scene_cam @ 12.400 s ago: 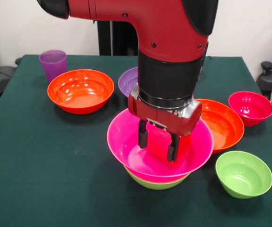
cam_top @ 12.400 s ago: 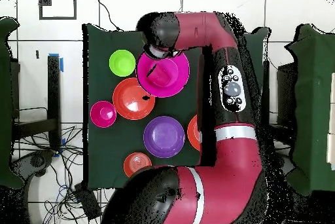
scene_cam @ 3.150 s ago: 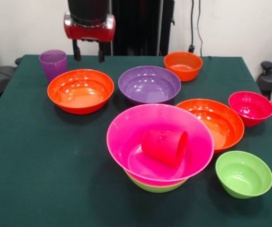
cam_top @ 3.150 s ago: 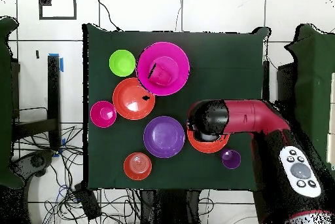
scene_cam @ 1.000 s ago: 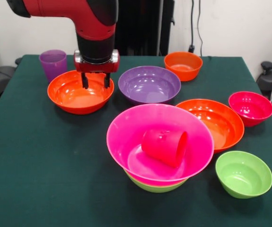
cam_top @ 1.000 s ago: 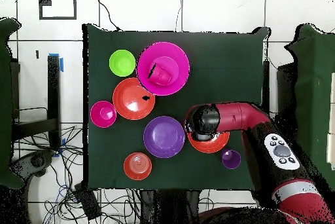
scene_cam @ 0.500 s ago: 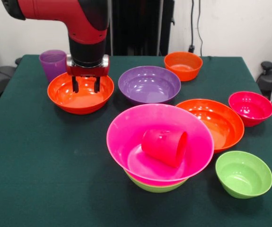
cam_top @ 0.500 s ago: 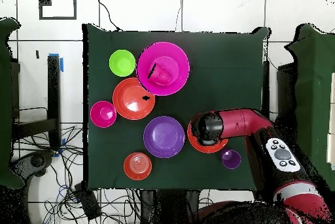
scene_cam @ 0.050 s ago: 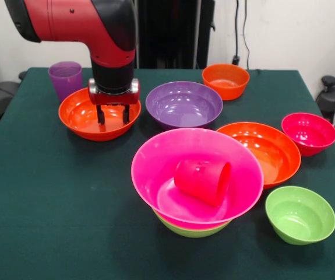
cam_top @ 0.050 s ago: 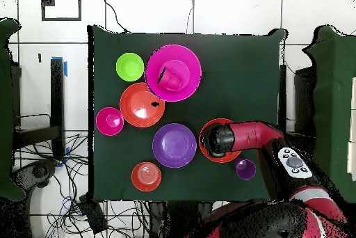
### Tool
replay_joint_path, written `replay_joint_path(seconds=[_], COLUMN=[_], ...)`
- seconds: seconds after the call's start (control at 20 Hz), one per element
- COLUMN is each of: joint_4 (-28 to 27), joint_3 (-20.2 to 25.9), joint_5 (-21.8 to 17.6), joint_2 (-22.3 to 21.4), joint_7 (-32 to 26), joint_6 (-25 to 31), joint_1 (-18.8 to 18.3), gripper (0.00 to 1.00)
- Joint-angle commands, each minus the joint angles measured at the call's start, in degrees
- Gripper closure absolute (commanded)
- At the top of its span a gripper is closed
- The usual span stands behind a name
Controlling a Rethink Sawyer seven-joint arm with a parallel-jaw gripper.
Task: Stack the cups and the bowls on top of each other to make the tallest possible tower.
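Front: the tool (scene_cam @ 0.050 s ago: 112, 115) hangs inside the orange bowl (scene_cam @ 0.050 s ago: 80, 116), prongs wide open, holding nothing. The tower (scene_cam @ 0.050 s ago: 197, 175) sits mid-table with a red cup (scene_cam @ 0.050 s ago: 203, 181) tipped inside. Overhead: the arm covers that bowl (cam_top @ 0.050 s ago: 206, 150). Likely next: clamp its rim, lift.

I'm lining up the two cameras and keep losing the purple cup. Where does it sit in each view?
Front view: the purple cup stands upright at upper left, just behind the orange bowl under the end effector.
Overhead view: the purple cup is at lower right, beside the arm.
Shared landmark: the large purple bowl, next to that same orange bowl in both views.
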Motion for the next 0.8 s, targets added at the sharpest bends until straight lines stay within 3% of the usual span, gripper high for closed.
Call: replay_joint_path(seconds=[0.05, 0.8], joint_4=[-2.6, -1.5], joint_3=[2.6, 4.3], joint_5=[-1.9, -0.2], joint_2=[4.3, 1.9], joint_7=[0.1, -1.0], joint_6=[-6.1, -4.1], joint_1=[0.8, 0.5], gripper=[0.00, 0.00])
